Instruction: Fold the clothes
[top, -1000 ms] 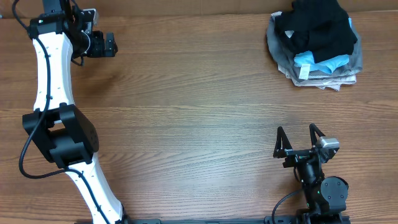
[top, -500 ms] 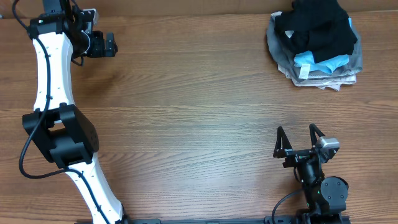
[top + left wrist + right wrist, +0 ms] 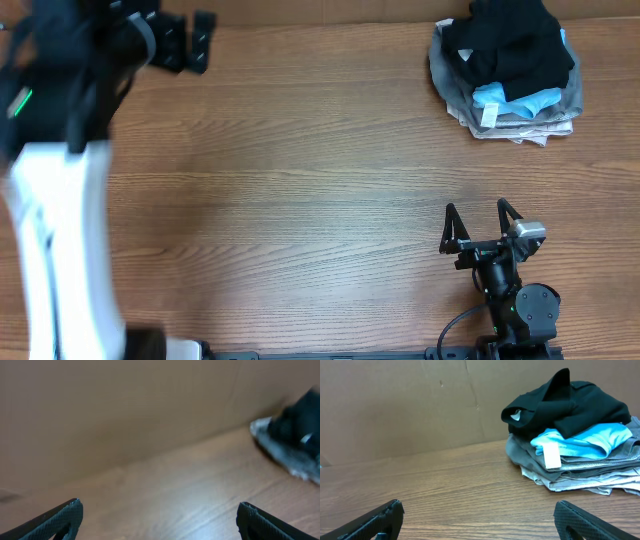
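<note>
The black clothes lie crumpled on top of a pile at the table's far right corner. In the right wrist view the black clothes are ahead and to the right, well beyond the fingertips. My right gripper rests near the front edge, open and empty, and the right wrist view shows the same gripper over bare wood. My left gripper is at the far left, open and empty, its arm blurred. Its wrist view shows that gripper with the blurred clothes far to the right.
Under the black garment lie a light blue shirt and folded grey and beige garments. A brown cardboard wall stands behind the table's back edge. The wooden table spreads between the two arms.
The left arm has swung up towards the camera and is blurred with motion; its gripper has shifted slightly right and towards the back edge. The right arm and the pile have not moved.
</note>
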